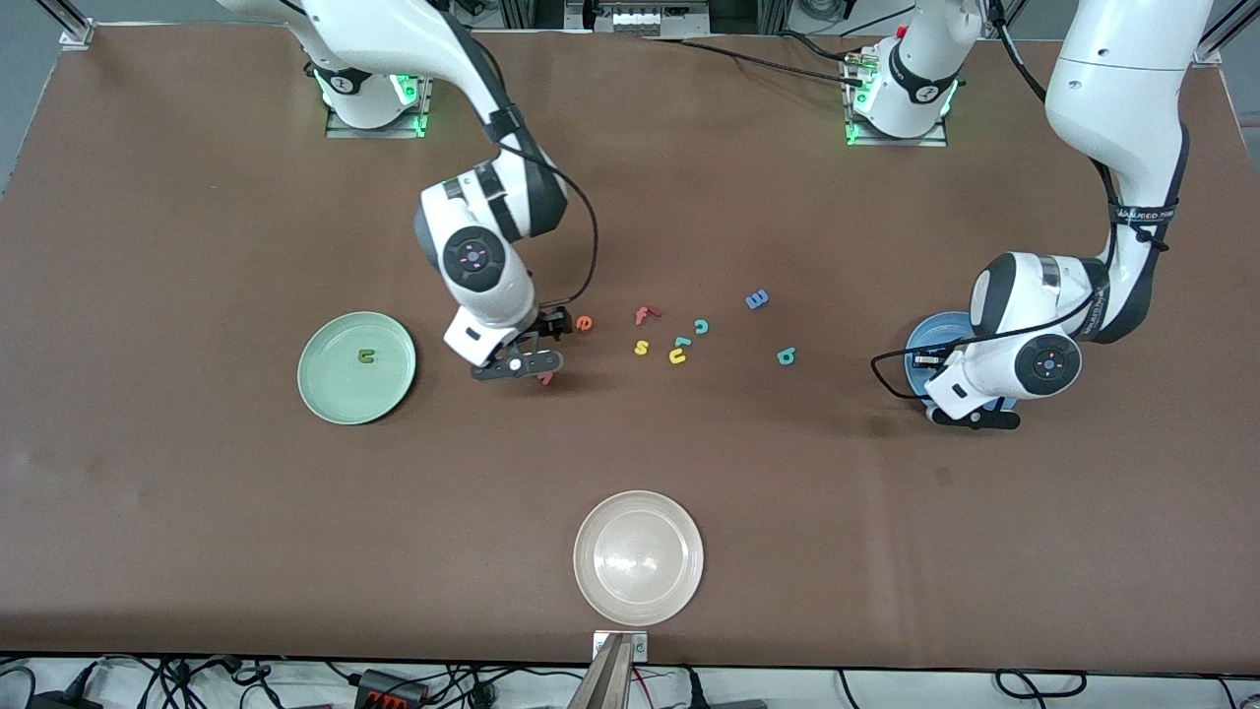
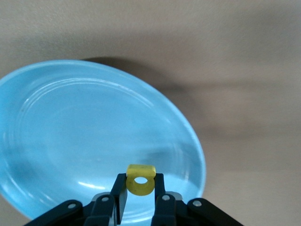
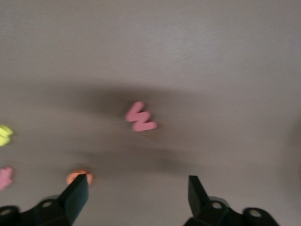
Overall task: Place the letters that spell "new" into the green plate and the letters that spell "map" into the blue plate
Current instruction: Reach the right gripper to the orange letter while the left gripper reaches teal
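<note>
The pale green plate (image 1: 335, 394) holds the dark green n (image 1: 366, 356). My right gripper (image 1: 532, 364) (image 3: 137, 186) hangs open over the table just beside the salmon w (image 1: 547, 378) (image 3: 140, 117); nothing sits between its fingers. The orange e (image 1: 585, 323) (image 3: 75, 177) peeks past one fingertip. Toward the left arm's end, the blue m (image 1: 756, 299) and teal a (image 1: 786, 356) lie on the table. My left gripper (image 1: 975, 418) (image 2: 141, 181) is shut on the yellow p (image 2: 141, 180) over the blue plate (image 1: 935, 335) (image 2: 84, 136), which the arm partly hides in the front view.
A red f (image 1: 645, 315), yellow s (image 1: 642, 347), teal c (image 1: 701, 327) and yellow u (image 1: 677, 356) lie scattered mid-table. A whitish translucent plate (image 1: 638, 591) stands near the front edge.
</note>
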### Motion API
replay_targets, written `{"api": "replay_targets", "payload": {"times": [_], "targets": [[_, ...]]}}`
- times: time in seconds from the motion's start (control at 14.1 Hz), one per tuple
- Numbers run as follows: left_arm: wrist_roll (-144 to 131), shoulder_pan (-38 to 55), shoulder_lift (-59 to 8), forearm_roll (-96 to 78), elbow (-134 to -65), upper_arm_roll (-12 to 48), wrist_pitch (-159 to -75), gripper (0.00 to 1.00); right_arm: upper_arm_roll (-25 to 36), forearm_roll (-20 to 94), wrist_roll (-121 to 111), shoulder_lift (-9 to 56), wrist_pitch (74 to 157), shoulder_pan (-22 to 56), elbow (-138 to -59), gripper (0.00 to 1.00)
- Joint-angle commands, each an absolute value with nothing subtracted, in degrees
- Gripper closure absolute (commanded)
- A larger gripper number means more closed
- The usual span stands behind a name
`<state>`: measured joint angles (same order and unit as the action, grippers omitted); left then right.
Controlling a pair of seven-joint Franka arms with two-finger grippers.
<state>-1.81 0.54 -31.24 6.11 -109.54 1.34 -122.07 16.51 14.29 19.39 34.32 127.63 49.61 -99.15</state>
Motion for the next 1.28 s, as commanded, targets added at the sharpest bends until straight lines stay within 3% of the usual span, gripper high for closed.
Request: {"api": "replay_targets", "payload": {"times": [0.0,0.07,0.28,0.71,0.92,1.07,1.21], "targets": [[4.29,-2.19,-29.97,7.03,-110.04,1.85,-122.78,0.11,17.23,15.56,26.61,36.73,127.18,52.37,-97.12,0.19],[6.66,-2.89,-29.97,7.03,-109.26,1.85,-122.26,0.00,17.23,15.56,28.11,37.52,127.26,53.43,-96.86,0.22],[8.17,-2.81,-29.53,6.94,-108.72,2.72,-121.99,0.00,17.14,15.73,36.27,39.02,127.26,54.40,-95.01,0.36],[9.48,-1.41,-30.06,6.15,-99.23,13.52,-114.26,0.00,15.91,15.99,42.36,40.51,127.44,55.46,-95.10,0.43],[11.34,-0.36,-31.46,6.59,-99.93,18.36,-115.13,0.00,15.91,20.30,42.28,42.01,127.62,55.55,-95.01,0.43],[11.43,3.05,-31.73,6.68,-101.86,18.46,-117.23,0.00,15.91,20.39,42.45,42.54,127.62,56.34,-94.92,0.43],[10.12,5.35,-31.90,6.77,-106.49,18.37,-124.49,0.00,15.91,20.39,41.93,42.54,127.62,56.16,-94.75,0.45]]}}
